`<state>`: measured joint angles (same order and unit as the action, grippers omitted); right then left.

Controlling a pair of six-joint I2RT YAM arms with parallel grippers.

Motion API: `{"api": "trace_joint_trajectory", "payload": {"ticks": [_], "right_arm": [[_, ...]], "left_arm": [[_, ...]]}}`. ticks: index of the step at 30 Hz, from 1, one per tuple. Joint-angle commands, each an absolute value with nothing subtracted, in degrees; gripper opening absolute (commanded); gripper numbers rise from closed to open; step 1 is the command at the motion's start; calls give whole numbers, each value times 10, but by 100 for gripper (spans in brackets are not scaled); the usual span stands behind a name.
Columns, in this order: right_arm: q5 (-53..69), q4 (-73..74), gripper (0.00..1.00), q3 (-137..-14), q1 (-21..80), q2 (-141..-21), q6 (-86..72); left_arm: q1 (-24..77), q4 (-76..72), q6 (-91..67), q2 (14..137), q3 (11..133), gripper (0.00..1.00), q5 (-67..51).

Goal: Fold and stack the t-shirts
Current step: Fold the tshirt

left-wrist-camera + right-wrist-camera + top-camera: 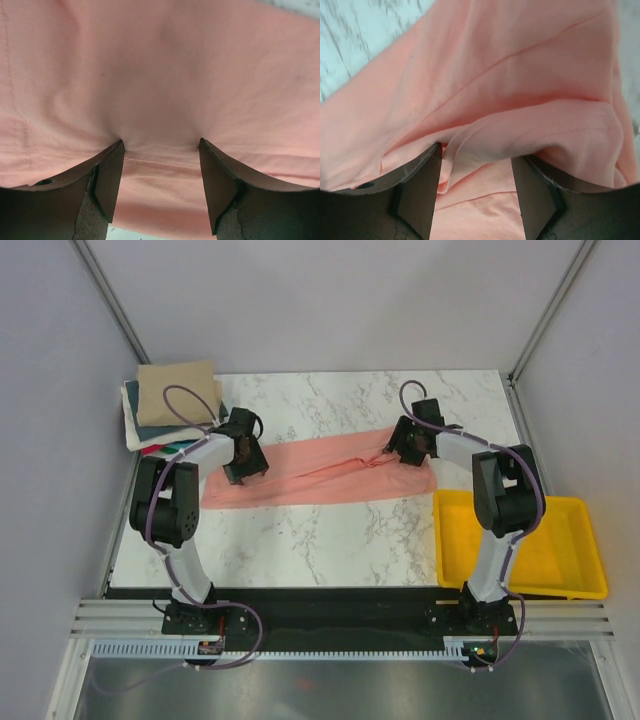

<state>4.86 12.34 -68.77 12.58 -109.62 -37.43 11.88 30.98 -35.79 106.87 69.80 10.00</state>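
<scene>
The salmon-pink t-shirt [320, 478] lies as a long strip across the middle of the marble table [300, 540]. My left gripper [243, 458] is over its left end. In the left wrist view the gripper [161, 145] is open, and its fingertips [111, 175] press down into the flat pink cloth [160, 75]. My right gripper [410, 445] is over the shirt's right end. In the right wrist view the gripper [476, 156] is open, and a loose fold of pink cloth [530, 130] lies over and between its fingertips [535, 195]. A stack of folded t-shirts [175, 400], tan on top, sits at the back left.
A yellow plastic tray [560, 570] sits at the front right, beside the right arm's base. The folded stack is close behind the left gripper. Grey walls and frame posts close in the table on the left, back and right.
</scene>
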Motion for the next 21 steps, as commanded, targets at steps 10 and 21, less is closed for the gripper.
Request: {"api": "trace_joint_trajectory", "payload": {"ticks": [10, 21], "right_arm": [[90, 287, 62, -1299, 141, -1500, -325], [222, 42, 62, -1407, 195, -1647, -347]], "left_arm": [[303, 245, -467, 966, 528, 68, -74], [575, 204, -602, 946, 579, 69, -143]]}}
